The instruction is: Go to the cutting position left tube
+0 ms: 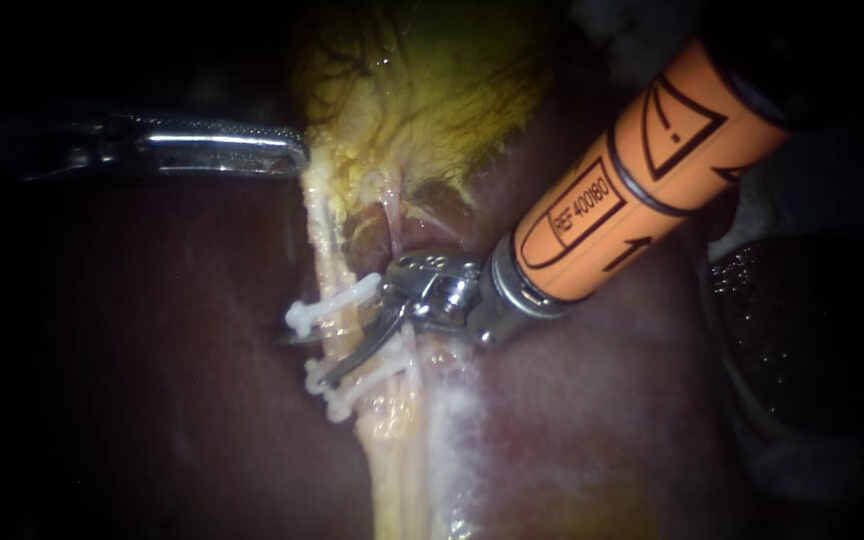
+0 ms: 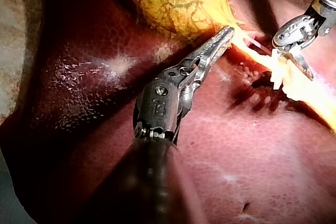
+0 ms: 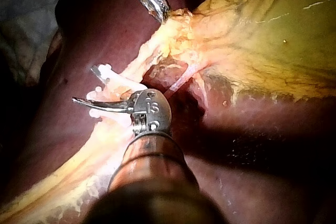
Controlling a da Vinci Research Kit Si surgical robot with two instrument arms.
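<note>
My right tool (image 1: 304,358) is released, its two thin blades standing a little apart. They straddle the left tube (image 1: 326,238) in the gap between the upper clip (image 1: 327,308) and the lower clips (image 1: 357,385). One blade lies across the front of the tube and the tip of the other shows just past its far side. I cannot tell whether either blade touches it.

My left tool (image 1: 292,160) is clenched on the ragged yellow fringe where the gallbladder (image 1: 422,90) narrows. From the left wrist camera its ridged jaws (image 2: 226,35) lie together against that tissue.

The left tube is a pale, stringy cord running from the gallbladder's narrow end down across the liver (image 1: 152,380). A thinner pink strand sits just beside it. The clips are white, knobbly bars set crosswise on the tube. The gallbladder is yellow-green with dark branching lines; the liver is smooth, dark red and wet.

There is open liver surface on the far side of the tube from my right tool. The clips sit close on either side of the blades.
</note>
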